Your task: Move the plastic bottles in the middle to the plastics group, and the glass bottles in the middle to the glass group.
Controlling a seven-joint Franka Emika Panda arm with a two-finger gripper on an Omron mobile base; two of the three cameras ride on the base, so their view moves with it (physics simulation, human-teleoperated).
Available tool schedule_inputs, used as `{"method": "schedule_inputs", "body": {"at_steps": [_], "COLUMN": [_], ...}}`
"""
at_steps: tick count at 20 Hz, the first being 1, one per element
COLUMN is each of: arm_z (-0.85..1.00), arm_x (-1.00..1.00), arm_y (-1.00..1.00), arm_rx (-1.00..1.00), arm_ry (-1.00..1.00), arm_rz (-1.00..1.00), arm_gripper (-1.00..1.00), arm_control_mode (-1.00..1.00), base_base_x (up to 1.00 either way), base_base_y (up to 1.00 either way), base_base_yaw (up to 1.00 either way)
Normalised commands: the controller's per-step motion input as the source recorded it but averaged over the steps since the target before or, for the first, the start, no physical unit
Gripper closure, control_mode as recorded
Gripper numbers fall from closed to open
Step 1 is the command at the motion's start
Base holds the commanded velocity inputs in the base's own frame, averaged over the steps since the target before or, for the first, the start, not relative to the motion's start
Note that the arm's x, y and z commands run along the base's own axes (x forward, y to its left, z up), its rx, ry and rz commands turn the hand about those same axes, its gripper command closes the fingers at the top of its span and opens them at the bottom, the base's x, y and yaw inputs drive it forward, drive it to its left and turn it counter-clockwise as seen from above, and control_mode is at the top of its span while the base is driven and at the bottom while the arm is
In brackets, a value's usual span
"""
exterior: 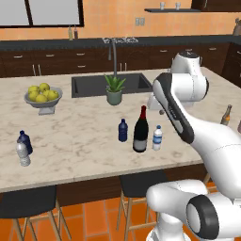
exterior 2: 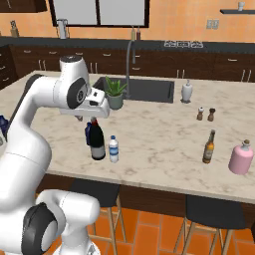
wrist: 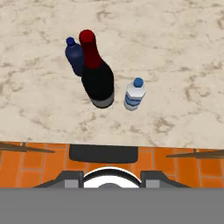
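Dark glass, the wine bottle [wrist: 97, 74] stands upright in the counter's middle, straight below and ahead of the gripper, between the slim blue bottle [wrist: 75, 56] and the labelled clear bottle [wrist: 134, 94]. How far the gripper's fingers are apart I cannot tell; it holds nothing. The left base view shows the plastics group [exterior: 23, 147] far left; the right base view shows the amber bottle [exterior 2: 209, 147] far right.

The marble counter [exterior: 80, 132] carries a wine bottle [exterior: 140, 129], two small bottles, a fruit bowl [exterior: 43, 100] and a potted plant [exterior: 114, 89].
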Motion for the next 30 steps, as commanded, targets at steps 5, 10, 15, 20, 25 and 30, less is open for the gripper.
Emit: {"method": "schedule_inputs", "body": {"at_steps": [5,10,15,20,25,30], "arm_z": [-0.04,0.08,0.09,0.00,-0.01,-0.15], "arm_x": [-0.38,-0.05,0.28,0.50,0.49,0.51], "arm_y": [0.03,0.39,0.42,0.03,-0.14,-0.06], "arm_rx": [0.00,0.00,0.02,0.00,0.00,0.00], "arm_ry": [-0.15,-0.28,-0.10,0.01,0.14,0.16], "arm_rz": [0.04,0.00,0.00,0.00,0.01,0.00], "arm_gripper": [-1.00,-1.00,-1.00,-1.00,-1.00,-1.00], "arm_control_mode": [-1.00,-1.00,-1.00,-1.00,-1.00,-1.00], "base_base_x": [0.00,0.00,0.00,0.00,0.00,0.00], "base_base_y": [0.00,0.00,0.00,0.00,0.00,0.00], "base_base_yaw": [0.00,0.00,0.00,0.00,0.00,0.00]}}
